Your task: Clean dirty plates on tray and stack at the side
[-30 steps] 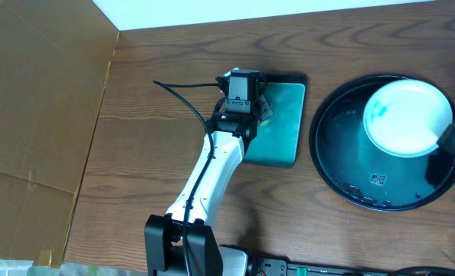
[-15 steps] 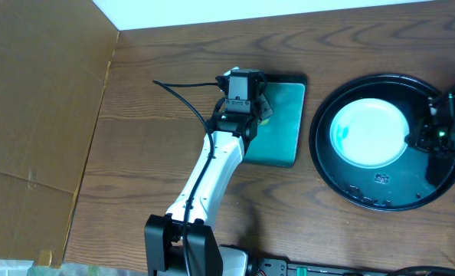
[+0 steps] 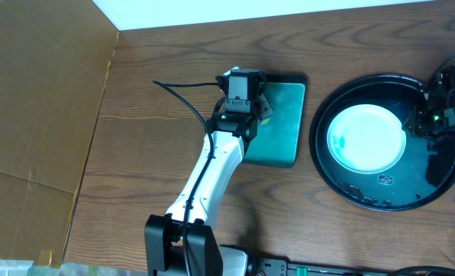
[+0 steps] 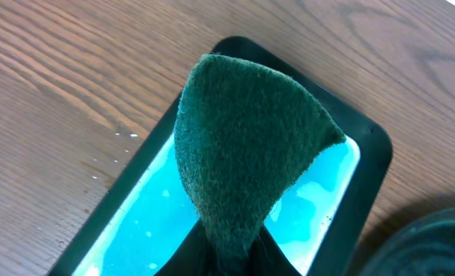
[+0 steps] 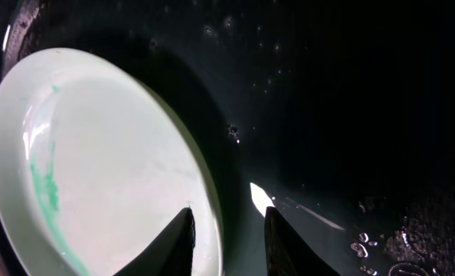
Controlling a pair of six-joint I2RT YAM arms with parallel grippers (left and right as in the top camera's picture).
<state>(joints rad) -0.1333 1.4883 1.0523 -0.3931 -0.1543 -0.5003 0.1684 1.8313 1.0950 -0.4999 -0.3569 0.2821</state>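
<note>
Plate (image 3: 365,139), round and white, lies flat on the floor of the tray (image 3: 342,186), off its centre and nearer the rim on the far side. A teal smear (image 3: 336,140) marks the part of the plate that lies away from the tray's middle. In the right wrist view the same plate (image 5: 97,176) shows the smear (image 5: 44,184) as a thin green streak, and the tray (image 5: 350,100) around it is black, wet and speckled with droplets.

The right pincer (image 3: 417,125) reaches in over the tray's rim at the plate's edge. Seen close, this pincer (image 5: 227,211) stands part open. One fingertip is over the plate and the other over the tray's bare floor, with the plate's rim between them and a dark gap beside it, so nothing is clamped.

Outside the tray, just beside its rim, a rectangular teal dish (image 3: 281,130) sits on the wooden table (image 3: 151,115). The left pincer (image 3: 254,106) hangs over this dish (image 4: 147,222), well apart from the tray. Its fingers are closed tight on a dark green scouring pad (image 4: 243,153), which fans out above them.
</note>
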